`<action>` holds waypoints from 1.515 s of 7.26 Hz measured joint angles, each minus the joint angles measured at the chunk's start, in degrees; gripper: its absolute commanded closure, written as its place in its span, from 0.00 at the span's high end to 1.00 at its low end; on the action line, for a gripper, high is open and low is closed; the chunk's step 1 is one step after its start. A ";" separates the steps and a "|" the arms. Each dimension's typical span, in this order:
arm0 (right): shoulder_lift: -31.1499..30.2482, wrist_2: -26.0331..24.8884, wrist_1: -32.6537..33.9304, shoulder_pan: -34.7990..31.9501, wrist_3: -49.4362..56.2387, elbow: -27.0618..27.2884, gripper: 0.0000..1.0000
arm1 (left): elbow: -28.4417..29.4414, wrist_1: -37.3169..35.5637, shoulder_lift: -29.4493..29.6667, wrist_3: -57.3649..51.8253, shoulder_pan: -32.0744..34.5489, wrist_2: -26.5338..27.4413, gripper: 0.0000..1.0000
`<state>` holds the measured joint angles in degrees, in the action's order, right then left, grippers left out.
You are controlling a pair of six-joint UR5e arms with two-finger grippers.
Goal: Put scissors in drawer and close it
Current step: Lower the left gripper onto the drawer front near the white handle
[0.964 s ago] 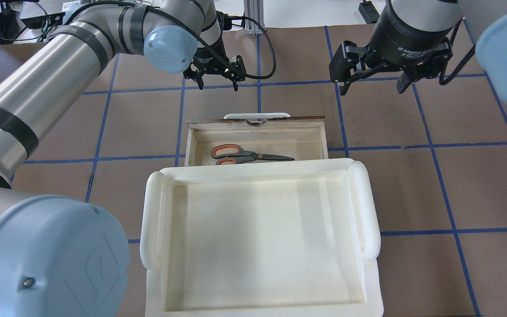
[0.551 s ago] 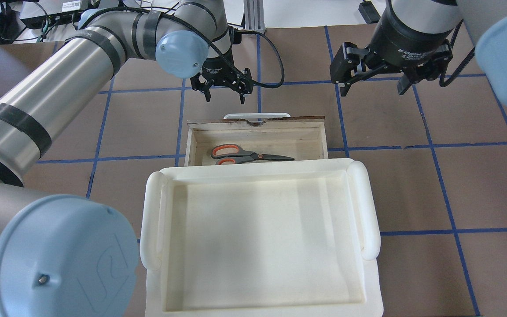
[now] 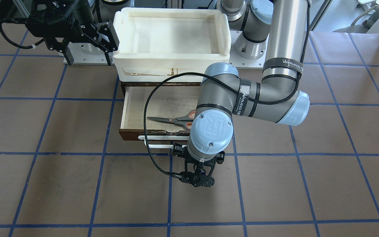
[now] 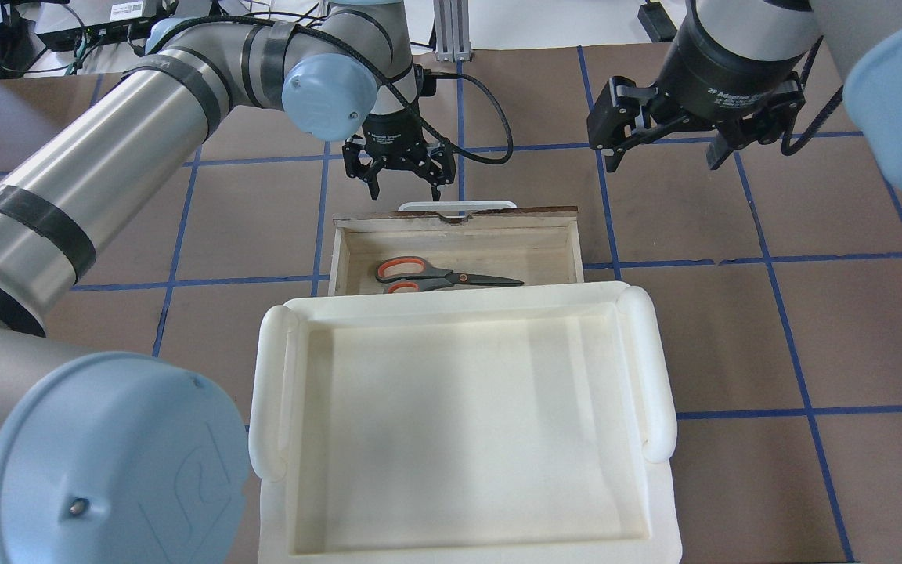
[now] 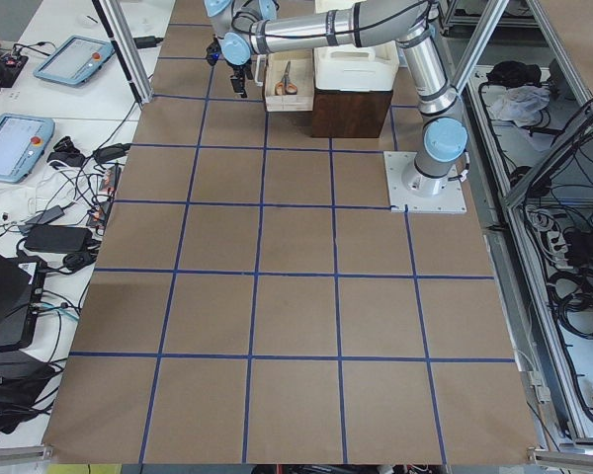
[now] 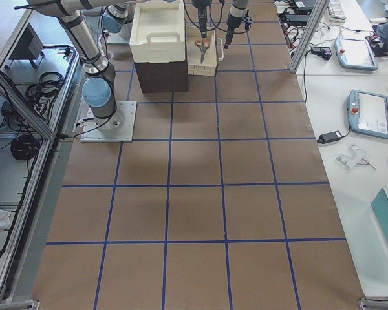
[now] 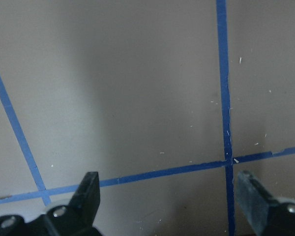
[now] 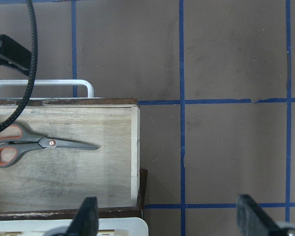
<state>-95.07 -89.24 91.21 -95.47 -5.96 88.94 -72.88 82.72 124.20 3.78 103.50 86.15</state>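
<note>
- The scissors (image 4: 443, 276) already lie flat inside the open drawer (image 4: 340, 254), handles toward the robot's left, so only the closing remains.
- The left gripper (image 4: 405, 188) hangs just beyond the white bar handle (image 4: 457, 205), not touching it, its 2 fingers apart and holding nothing. If it comes in with the fingers this wide, 1 tip could hook behind the bar instead of pressing it.
- It sits toward the left end of the handle. A push from there, off the middle, would probably skew the drawer and wedge it in the cabinet (image 5: 351, 114).
- The black cable (image 3: 146, 115) of the left arm loops over the drawer's opening in the front-facing view. It might sag in and get pinched as the drawer goes home.
- A hard shove could slide the whole cabinet back and jolt the white tray (image 4: 271, 392) resting on top.
- The right gripper (image 4: 662, 157) hovers well off to the right, fingers apart and empty. It looks clear of the drawer's path.
</note>
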 measured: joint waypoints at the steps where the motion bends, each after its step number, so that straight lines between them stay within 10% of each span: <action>1: 0.01 -0.02 0.01 0.03 0.04 0.03 1.00 | -0.03 0.15 -0.10 0.00 0.10 -0.72 1.00; 11: -0.12 -0.49 0.00 0.15 0.56 1.15 1.00 | -4.02 4.66 -5.33 0.00 0.47 -3.11 1.00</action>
<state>-95.18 -89.72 91.21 -95.32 -5.40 90.10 -76.91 87.37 118.87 3.78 103.97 83.04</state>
